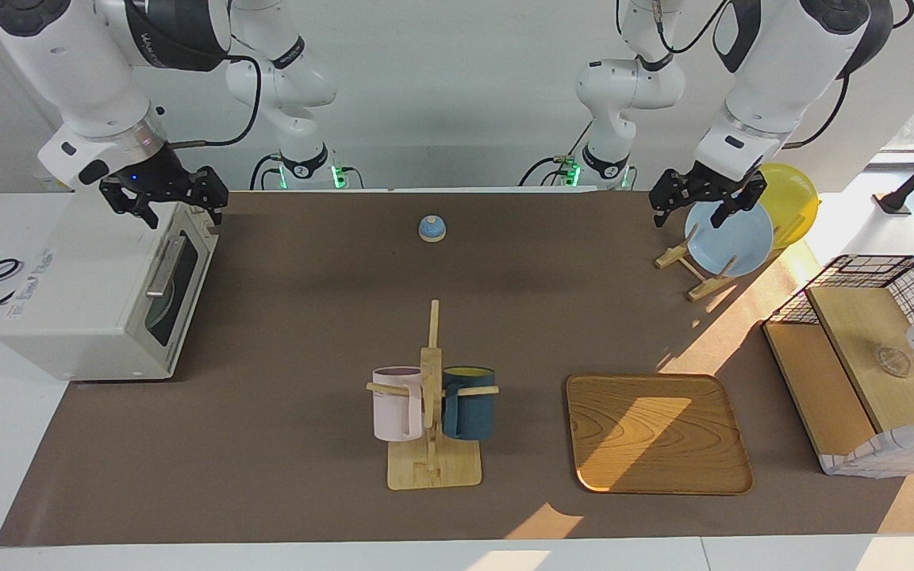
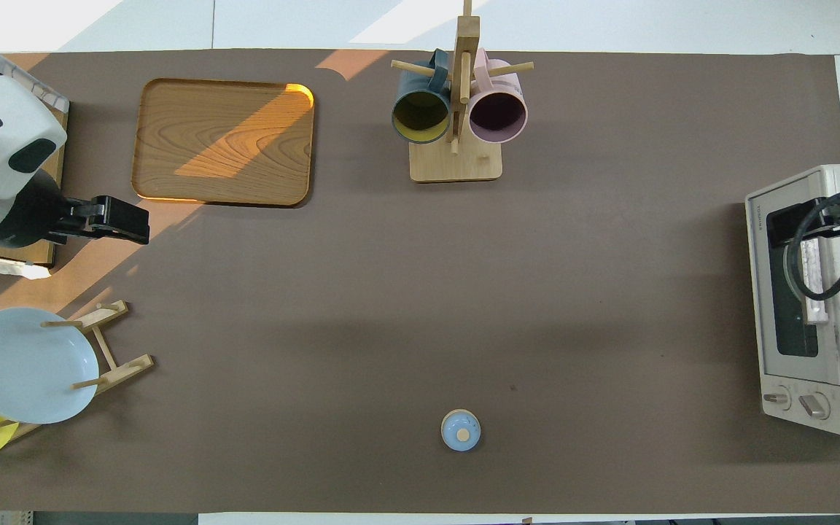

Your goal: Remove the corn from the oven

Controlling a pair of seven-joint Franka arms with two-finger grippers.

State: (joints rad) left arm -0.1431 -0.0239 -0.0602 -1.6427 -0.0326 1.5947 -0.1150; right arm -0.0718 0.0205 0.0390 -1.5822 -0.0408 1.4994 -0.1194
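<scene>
Oven at the right arm's end of the table, door closed; corn not visible; lettering on its top and door frame unreadable. Right gripper over the oven's top edge, fingers spread, empty. Left gripper waits above the plate rack, fingers apart, empty.

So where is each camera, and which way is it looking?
Facing view: high across the table, looking at the robots; both arms show at the top, the right claw over the white boxy toaster oven, the left claw over the pale blue round plate.
Overhead view: above the robots' end, looking steeply down; the left claw and some of the right arm show.
Both show the oven, plate, and flat wooden tray.
</scene>
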